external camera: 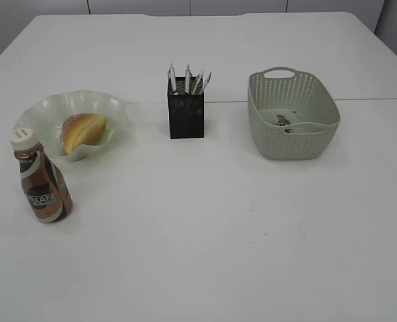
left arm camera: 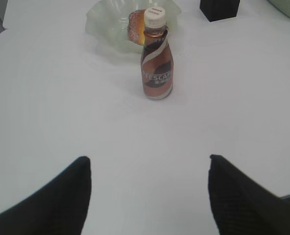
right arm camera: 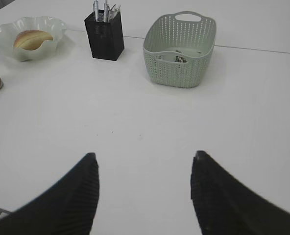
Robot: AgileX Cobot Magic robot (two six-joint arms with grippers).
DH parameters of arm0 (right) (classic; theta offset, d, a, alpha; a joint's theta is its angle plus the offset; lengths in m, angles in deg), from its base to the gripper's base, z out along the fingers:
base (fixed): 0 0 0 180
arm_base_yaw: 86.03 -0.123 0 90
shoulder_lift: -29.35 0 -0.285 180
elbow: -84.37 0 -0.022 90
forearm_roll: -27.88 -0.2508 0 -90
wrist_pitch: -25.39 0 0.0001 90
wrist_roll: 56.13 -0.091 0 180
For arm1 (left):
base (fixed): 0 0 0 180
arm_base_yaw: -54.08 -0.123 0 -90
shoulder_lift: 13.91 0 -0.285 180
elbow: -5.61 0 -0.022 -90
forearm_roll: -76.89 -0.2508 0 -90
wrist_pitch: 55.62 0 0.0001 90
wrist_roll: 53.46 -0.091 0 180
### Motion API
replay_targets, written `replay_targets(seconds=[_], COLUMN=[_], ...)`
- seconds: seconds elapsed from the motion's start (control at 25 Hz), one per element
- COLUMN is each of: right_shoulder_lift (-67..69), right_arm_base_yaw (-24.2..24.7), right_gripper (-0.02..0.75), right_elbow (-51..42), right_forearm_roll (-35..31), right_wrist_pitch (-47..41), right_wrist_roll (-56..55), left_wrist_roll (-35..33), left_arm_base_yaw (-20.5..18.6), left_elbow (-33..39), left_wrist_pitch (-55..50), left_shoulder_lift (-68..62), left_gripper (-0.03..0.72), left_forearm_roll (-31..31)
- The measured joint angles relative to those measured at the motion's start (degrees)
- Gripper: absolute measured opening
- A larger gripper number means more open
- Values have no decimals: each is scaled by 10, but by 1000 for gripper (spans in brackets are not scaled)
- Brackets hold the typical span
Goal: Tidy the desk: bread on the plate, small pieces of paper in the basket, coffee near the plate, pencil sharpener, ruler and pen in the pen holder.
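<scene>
1. While both arms hang back from the work, the left gripper (left arm camera: 147, 193) stands released with its jaws spread wide, holding nothing, above bare white surface (external camera: 218, 235).
2. The right gripper (right arm camera: 145, 191) is likewise released, its two dark fingers (right arm camera: 76, 196) apart and grasping nothing.
3. Ahead of the left gripper, the coffee bottle (left arm camera: 157, 54) stands upright just beside the plate (left arm camera: 106, 27), near that plate's front edge.
4. The bread (external camera: 83, 130) lies inside the pale, wavy-rimmed plate at the left of the surface.
5. At centre, the black mesh pen holder (external camera: 186, 107) stands upright with several pens (external camera: 187, 79) poking out of its top; whether a ruler or sharpener is inside cannot be told.
6. To the right, well apart from the holder, the green perforated basket (external camera: 299, 144) contains small scraps (external camera: 281, 120) on its floor, too small to identify.
</scene>
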Motion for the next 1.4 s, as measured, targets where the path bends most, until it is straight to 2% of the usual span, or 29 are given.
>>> replay_targets(seconds=[0.24, 0.44, 1.08, 1.2, 1.4], right_shoulder_lift=[0, 0, 0, 0, 0], right_arm_base_yaw=[0, 0, 3, 28, 90], right_gripper=[438, 438, 438, 437, 435], right_elbow=[22, -1, -4, -4, -4], right_forearm_roll=[-13, 25, 29, 29, 29], right_wrist_pitch=[-55, -82, -83, -83, -83], right_wrist_roll=[4, 5, -1, -1, -1], left_wrist_roll=[0, 0, 0, 0, 0], left_arm_base_yaw=[0, 0, -3, -24, -97], left_elbow=[0, 1, 1, 1, 1], left_wrist_pitch=[0, 0, 0, 0, 0], left_shoulder_lift=[0, 0, 0, 0, 0], left_gripper=[549, 548, 540, 532, 513], left_forearm_roll=[0, 0, 0, 0, 0])
